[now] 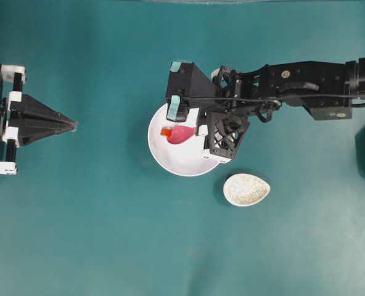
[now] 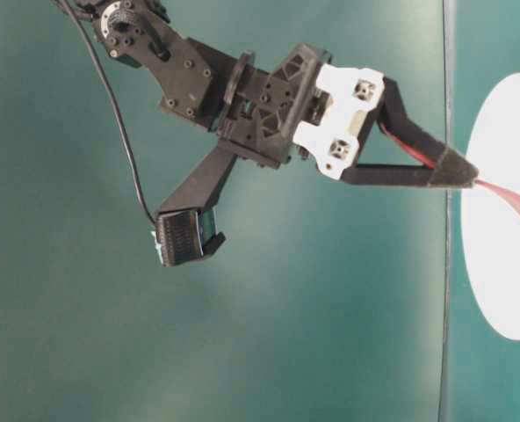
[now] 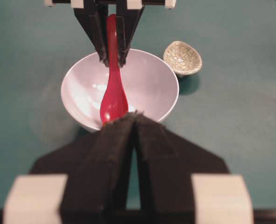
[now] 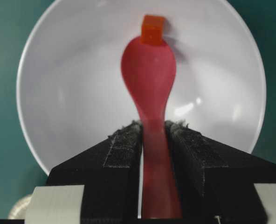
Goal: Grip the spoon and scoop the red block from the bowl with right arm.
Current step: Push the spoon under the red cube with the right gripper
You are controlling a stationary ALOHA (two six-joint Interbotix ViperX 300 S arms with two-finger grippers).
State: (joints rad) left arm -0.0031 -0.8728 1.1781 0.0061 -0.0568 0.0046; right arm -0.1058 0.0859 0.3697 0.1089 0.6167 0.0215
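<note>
here right gripper [image 4: 153,133] clamps the spoon [image 4: 149,74]; the red block [image 4: 152,29] touches its tip.

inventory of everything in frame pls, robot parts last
bowl: 1, plain white, middle of the table under the right hand.
spoon: 1, glossy pink-red, handle clamped in the right hand, its scoop end down inside the bowl.
red block: 1, orange-red, inside the bowl at the tip of the spoon; touching it or just past it, cannot tell.
spoon rest: 1, speckled grey-white, egg-shaped, on the table beside the bowl, apart from it.
table: 1, teal surface.
right hand: 1, black fingers with white mounts, shut on the spoon handle over the bowl.
left hand: 1, black and white, shut, holding nothing, at the left edge pointing toward the bowl.
</note>
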